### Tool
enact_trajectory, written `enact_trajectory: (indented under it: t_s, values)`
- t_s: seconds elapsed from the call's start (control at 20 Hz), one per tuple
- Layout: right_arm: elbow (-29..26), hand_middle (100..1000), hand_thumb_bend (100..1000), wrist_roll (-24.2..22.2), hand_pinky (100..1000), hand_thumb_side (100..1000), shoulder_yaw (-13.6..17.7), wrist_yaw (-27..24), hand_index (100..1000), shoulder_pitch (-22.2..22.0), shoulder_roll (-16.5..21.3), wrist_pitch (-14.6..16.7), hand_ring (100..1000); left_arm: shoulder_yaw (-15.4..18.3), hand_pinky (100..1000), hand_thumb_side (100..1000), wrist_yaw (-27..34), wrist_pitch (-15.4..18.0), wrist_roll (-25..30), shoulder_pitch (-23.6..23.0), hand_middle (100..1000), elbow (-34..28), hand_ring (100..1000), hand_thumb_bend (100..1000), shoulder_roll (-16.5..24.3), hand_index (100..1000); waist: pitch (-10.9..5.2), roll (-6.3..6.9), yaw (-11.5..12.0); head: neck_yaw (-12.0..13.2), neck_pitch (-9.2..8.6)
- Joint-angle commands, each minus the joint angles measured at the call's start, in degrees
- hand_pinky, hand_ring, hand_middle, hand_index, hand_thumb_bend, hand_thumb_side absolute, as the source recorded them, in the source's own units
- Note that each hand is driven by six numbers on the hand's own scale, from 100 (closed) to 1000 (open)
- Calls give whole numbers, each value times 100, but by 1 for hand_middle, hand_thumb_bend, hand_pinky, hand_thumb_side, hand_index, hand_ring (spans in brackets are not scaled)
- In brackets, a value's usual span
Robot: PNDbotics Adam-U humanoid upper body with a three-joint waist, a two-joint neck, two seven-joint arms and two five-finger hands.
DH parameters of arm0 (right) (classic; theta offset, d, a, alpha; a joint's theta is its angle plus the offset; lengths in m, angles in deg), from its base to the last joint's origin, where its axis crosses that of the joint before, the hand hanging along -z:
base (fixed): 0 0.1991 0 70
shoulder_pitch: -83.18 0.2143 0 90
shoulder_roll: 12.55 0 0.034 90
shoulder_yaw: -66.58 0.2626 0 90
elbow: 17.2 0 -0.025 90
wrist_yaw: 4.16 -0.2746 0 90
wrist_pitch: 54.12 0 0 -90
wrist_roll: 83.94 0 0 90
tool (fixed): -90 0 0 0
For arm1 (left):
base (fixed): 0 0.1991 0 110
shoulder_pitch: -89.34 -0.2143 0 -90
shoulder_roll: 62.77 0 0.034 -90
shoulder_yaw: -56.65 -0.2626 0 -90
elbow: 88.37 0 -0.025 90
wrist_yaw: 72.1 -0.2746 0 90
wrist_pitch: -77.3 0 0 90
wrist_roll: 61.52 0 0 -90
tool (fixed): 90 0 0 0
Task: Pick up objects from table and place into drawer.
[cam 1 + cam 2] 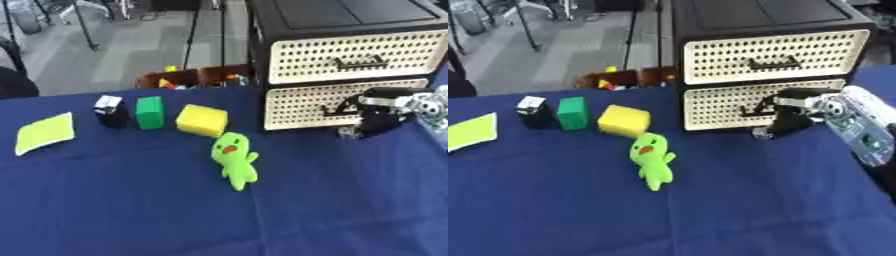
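Reaching in from the right of the frame, the right hand [791, 114] has its fingers curled at the lower drawer [754, 102] handle, probably to pull it open first. Green duck plush [234, 159], yellow sponge [202, 120] and green block [150, 112] wait mid-left on the blue tablecloth [131, 210]. Grey floor behind.

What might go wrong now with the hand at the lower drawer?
The right hand sits at the lower cream perforated drawer handle; its fingers may slip off, or a pull may drag the whole black drawer unit along the blue tablecloth. The green plush toy duck lies close in front.
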Motion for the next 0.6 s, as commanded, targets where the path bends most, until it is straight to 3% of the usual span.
enact_trajectory:
  t_s: [0.05,0.6]
  values:
    - [-38,100,311,-62,100,719,17,-34,878,57,147,11,223,54,557,901,13,-10,-30,62,671,-102,657,171,111,834,-96,-12,5,0,-30]
    - [-620,100,296,-294,100,733,-63,-89,860,-300,472,-14,235,47,558,899,10,-12,-44,70,671,-102,656,174,135,834,-151,-17,-40,19,15]
